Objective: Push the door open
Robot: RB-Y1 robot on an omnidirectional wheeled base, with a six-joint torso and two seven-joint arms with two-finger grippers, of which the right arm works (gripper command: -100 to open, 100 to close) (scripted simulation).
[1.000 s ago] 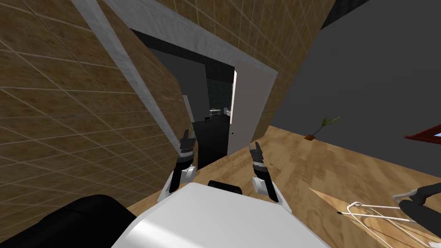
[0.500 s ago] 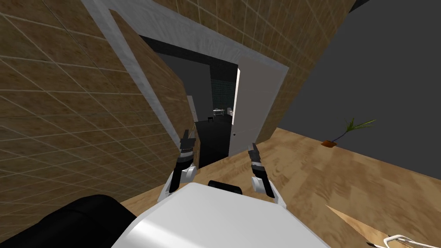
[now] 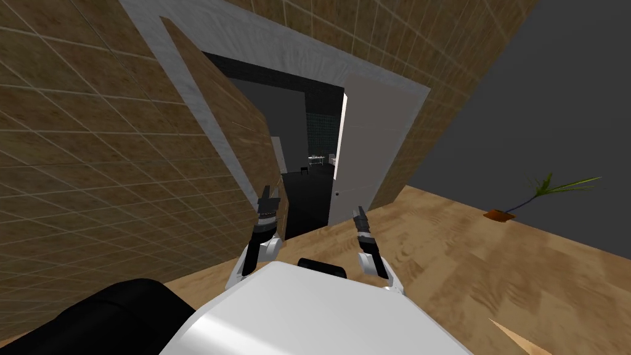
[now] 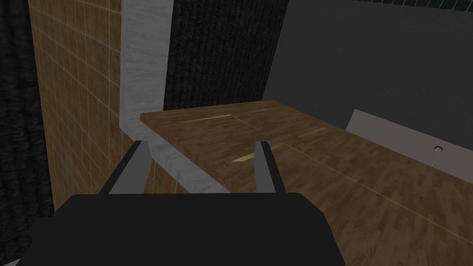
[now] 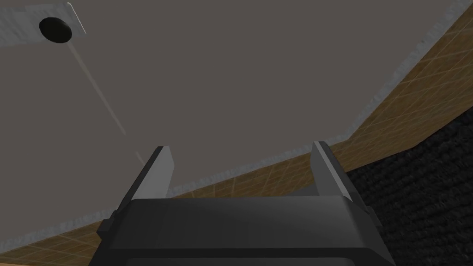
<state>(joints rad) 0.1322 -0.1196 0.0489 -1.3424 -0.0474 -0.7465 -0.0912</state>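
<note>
Turned with the base since a second ago: doorway and potted plant sit further right in the head view, and the right gripper now shows edge-on. Both sets of jaws released, standing wide, holding nothing. Left gripper raised forward, close beside the brown door, which is swung wide at the doorway's left; contact cannot be told. Right arm reaches forward, fingers facing the pale grey door, ajar at the doorway's right, its dark knob just above and to the left of them.
</note>
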